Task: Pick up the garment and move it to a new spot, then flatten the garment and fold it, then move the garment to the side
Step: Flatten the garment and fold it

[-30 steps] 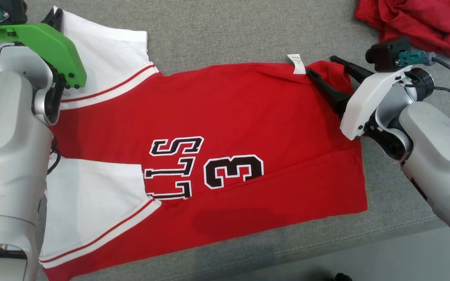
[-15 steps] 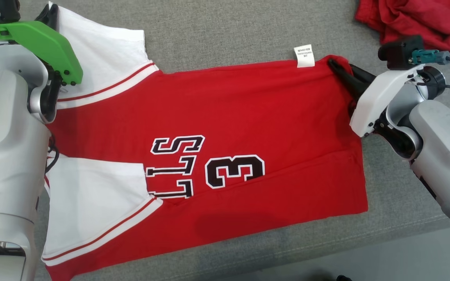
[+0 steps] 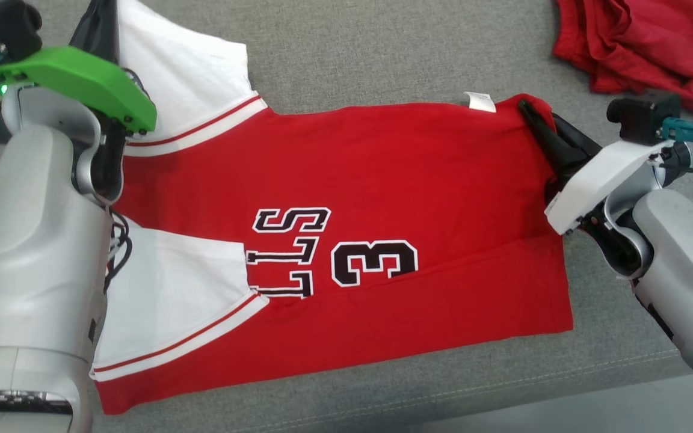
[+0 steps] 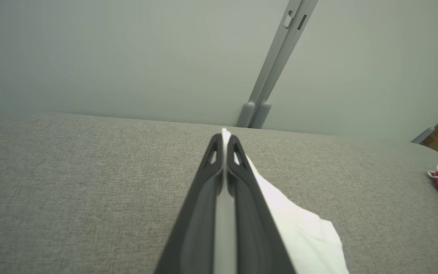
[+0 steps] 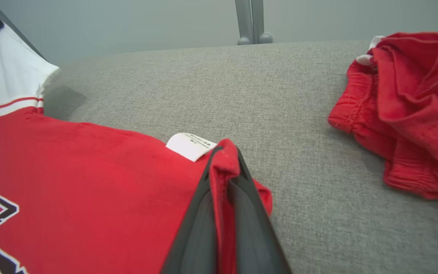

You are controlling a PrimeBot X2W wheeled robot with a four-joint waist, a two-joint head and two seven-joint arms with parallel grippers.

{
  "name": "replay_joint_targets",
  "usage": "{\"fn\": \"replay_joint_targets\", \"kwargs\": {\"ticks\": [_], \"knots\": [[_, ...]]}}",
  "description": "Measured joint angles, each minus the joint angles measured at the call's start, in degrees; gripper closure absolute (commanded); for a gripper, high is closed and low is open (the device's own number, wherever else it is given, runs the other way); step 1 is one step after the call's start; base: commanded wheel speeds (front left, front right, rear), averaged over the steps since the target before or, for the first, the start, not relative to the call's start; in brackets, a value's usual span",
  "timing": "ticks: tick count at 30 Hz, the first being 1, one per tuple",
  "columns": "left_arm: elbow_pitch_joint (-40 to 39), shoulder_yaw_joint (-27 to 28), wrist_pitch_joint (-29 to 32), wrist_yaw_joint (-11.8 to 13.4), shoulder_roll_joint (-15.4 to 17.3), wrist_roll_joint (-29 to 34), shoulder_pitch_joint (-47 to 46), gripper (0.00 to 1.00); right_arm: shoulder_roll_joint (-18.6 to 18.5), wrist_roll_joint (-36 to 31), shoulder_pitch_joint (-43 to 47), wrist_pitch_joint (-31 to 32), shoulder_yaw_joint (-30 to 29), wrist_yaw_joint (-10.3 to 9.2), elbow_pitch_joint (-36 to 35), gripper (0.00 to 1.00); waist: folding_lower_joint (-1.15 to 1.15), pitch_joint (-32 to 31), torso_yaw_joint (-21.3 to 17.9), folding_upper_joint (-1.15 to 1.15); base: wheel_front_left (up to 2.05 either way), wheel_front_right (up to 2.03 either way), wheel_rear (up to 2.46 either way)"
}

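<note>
The garment is a red jersey with white sleeves and black lettering, its near side folded over part of the lettering, on a grey cushion surface. My left gripper is at the upper left, shut on the far white sleeve; in the left wrist view the white cloth is pinched between the closed fingers of this gripper. At the upper right, my right gripper is shut on the red hem corner, beside a white label. The right wrist view shows red cloth bunched between the right gripper and its closed fingers.
A crumpled red cloth lies at the far right, also in the right wrist view. The cushion's front edge runs along the bottom. A wall and a grey post stand behind the cushion.
My right gripper, open a second ago, has shut on the hem corner near the label. The camera has shifted a little, so the whole picture has moved.
</note>
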Motion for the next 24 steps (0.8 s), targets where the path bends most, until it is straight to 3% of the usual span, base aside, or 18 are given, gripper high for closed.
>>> {"fn": "replay_joint_targets", "kwargs": {"ticks": [9, 24], "knots": [[-3.26, 1.40, -7.64, -0.77, -0.11, -2.04, 14.24, 1.00, 0.14, -0.76, 7.19, -4.85, -0.41, -1.40, -1.34, 1.00, 0.00, -4.66, 1.30, 0.00, 0.00, 0.00, 0.00], [-18.00, 2.77, -8.57, -1.11, -0.94, -2.93, 34.76, 1.00, 0.42, -1.79, 20.98, -5.38, -2.72, -6.32, -5.69, 1.00, 0.00, -13.80, 3.76, 0.00, 0.00, 0.00, 0.00]]}}
